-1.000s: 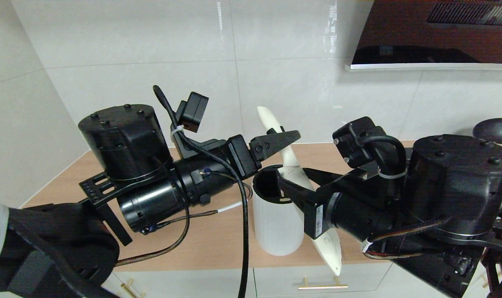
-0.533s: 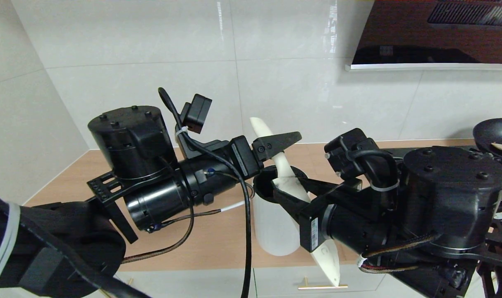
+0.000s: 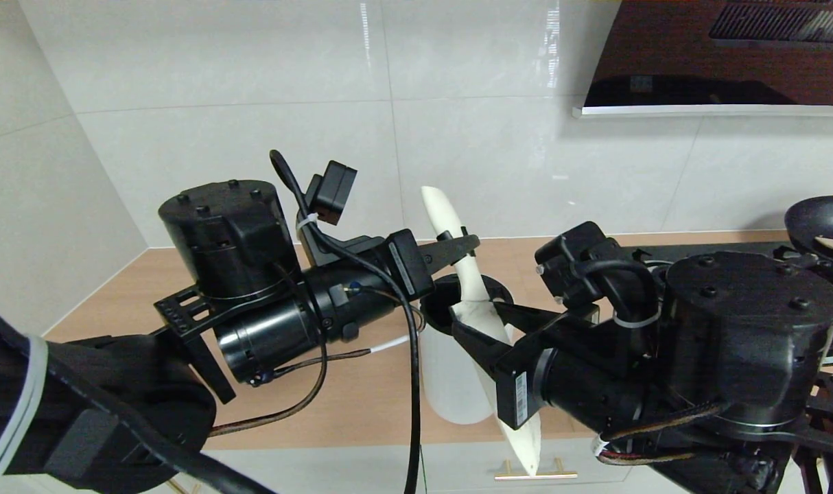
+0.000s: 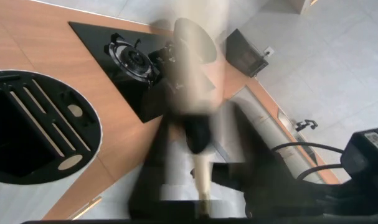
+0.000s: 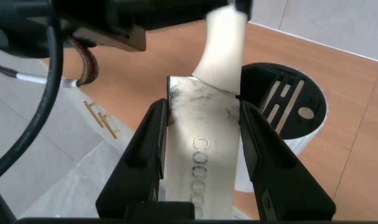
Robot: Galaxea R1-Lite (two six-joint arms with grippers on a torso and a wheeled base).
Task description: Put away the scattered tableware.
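Observation:
A white knife (image 3: 436,206) with a pale handle and a smudged blade (image 5: 207,124) hangs tilted in front of the white round utensil holder (image 3: 451,384), handle up and tip below the counter edge. My left gripper (image 3: 458,245) is closing across the handle, above the holder's black slotted top (image 5: 294,99). My right gripper (image 3: 488,329) is shut on the blade, one finger along each edge (image 5: 204,109). In the left wrist view the knife (image 4: 192,62) is blurred, with the holder's top (image 4: 33,130) beside it.
The holder stands on a wooden counter (image 3: 361,391) against a tiled wall. A black gas hob (image 4: 136,59) lies to the right, with a dark pan (image 3: 818,213) on it and a range hood (image 3: 725,55) above. A brass drawer handle (image 3: 506,473) is below the edge.
Both arms have drifted: the right gripper moved left and slightly down with the blade, so the knife tip swung left and lower. The left gripper shifted right and turned a little.

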